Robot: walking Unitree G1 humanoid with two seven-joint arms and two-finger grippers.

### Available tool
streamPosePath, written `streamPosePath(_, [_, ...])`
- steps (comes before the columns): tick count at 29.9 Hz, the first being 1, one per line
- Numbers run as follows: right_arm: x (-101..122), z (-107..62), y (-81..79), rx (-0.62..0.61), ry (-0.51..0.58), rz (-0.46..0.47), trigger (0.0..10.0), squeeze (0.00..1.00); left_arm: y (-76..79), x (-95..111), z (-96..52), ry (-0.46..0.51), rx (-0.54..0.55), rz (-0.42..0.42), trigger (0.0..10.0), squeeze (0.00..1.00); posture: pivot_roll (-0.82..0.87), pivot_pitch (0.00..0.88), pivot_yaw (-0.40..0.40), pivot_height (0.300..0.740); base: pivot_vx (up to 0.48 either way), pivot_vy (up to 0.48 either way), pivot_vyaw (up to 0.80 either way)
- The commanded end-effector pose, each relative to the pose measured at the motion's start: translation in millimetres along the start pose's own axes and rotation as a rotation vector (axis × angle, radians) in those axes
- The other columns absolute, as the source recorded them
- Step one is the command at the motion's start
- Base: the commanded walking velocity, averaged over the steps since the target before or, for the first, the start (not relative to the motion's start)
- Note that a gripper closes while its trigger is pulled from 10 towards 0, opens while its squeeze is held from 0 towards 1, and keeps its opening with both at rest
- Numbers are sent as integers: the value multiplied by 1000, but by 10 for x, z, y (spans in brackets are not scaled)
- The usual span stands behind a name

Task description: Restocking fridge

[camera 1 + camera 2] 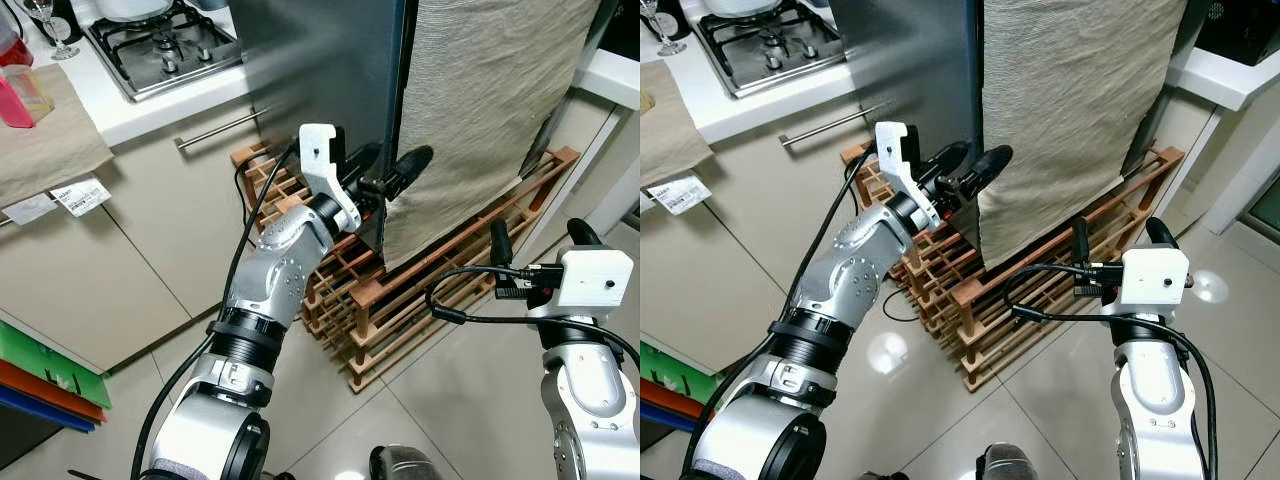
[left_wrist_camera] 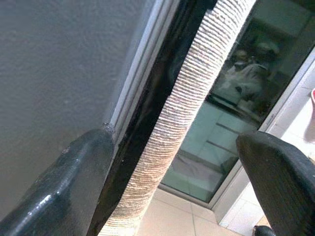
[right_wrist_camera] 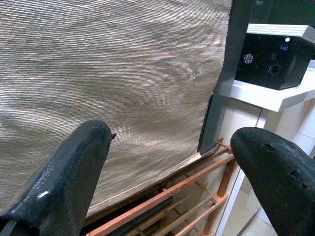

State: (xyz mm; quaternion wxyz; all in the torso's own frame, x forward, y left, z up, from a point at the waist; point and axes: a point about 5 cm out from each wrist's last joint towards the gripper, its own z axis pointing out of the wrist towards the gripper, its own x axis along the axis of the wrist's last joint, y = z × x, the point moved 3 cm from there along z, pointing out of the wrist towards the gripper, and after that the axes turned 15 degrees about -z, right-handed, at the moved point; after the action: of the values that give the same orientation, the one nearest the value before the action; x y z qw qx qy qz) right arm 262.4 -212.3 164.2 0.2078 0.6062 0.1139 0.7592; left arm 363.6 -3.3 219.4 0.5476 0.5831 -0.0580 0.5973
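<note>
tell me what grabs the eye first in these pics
The left gripper is raised with its open fingers straddling the edge of the tall grey fridge door, where a beige ribbed cloth hangs. Below stands a wooden lattice rack on the tiled floor, and the right gripper hovers open beside it.

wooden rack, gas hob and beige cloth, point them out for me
wooden rack (image 1: 420,290), left eye view, front rail
gas hob (image 1: 160,45), left eye view, burner grate
beige cloth (image 1: 1070,110), right eye view, middle of the fabric

glossy tiled floor, beige cabinets, white counter, wooden rack
</note>
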Motion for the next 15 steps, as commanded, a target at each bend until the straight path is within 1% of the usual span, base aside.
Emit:
streamPosePath(1, [7,-14,16,-4,-7,-10,10000,0,236,-67,181,3,-75,-22,10000,67,-356,124,97,740,0,0,0])
streamPosePath(12, [5,-12,11,0,-7,-14,10000,0,323,-117,227,-26,-123,-32,10000,71,-356,129,96,740,0,0,0])
streamPosePath(15, [11,-3,11,1,-3,-17,10000,0,363,-135,248,-35,-153,-62,10000,67,-355,130,96,740,0,0,0])
